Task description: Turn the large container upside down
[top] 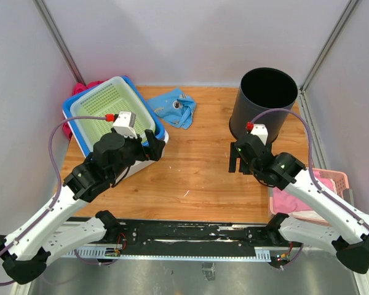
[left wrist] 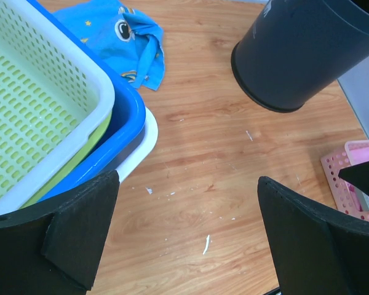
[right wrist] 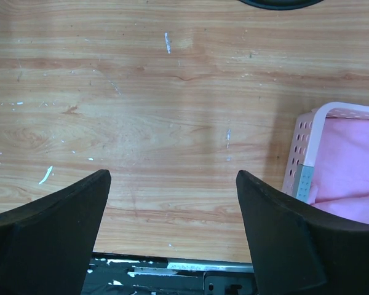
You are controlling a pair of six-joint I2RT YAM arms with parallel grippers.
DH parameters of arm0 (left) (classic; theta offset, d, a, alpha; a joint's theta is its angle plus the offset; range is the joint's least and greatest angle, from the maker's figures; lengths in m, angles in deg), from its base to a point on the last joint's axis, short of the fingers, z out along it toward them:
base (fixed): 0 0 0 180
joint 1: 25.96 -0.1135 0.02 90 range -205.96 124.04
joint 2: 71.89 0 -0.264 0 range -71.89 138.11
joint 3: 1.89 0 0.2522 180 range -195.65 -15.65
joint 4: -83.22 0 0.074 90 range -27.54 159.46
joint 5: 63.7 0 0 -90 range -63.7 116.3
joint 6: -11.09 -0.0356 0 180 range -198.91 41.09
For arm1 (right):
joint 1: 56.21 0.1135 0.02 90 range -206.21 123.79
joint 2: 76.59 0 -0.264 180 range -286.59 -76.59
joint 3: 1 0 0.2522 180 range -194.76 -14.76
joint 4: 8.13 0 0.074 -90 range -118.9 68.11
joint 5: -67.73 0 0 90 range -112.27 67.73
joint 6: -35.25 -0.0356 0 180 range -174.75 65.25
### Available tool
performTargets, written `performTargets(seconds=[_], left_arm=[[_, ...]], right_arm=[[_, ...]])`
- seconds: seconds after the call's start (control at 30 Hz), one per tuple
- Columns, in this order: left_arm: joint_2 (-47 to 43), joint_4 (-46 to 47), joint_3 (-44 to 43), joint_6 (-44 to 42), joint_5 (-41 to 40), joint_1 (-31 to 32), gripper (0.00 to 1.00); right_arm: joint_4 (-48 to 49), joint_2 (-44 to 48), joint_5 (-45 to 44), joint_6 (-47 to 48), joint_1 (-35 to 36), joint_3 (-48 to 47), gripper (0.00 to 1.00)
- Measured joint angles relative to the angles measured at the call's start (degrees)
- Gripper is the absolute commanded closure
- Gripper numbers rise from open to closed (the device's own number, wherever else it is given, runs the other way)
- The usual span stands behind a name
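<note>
The large container is a tall black bin [top: 264, 101] standing upright, mouth up, at the back right of the wooden table; it also shows in the left wrist view [left wrist: 301, 52] and its bottom rim in the right wrist view [right wrist: 280, 3]. My left gripper [top: 152, 144] is open and empty, over the corner of the stacked baskets; its fingers [left wrist: 80, 227] frame bare wood. My right gripper [top: 238, 161] is open and empty, just in front of the bin, above the table; its fingers [right wrist: 283, 233] frame bare wood.
A green perforated basket [top: 111, 114] sits in a blue tub [top: 80, 144] at the back left. A blue cloth [top: 177, 107] lies at the back middle. A pink basket [top: 335, 181] with pink cloth stands at the right front edge. Grey walls enclose the table.
</note>
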Motion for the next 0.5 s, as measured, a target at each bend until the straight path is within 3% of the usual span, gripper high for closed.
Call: performTargets(seconds=[0.5], left_arm=[[2.29,-0.42,0.42,0.07,0.13,0.0,0.01]], right_arm=[[2.34,2.36,1.33,-2.54,0.0,4.74,0.14]])
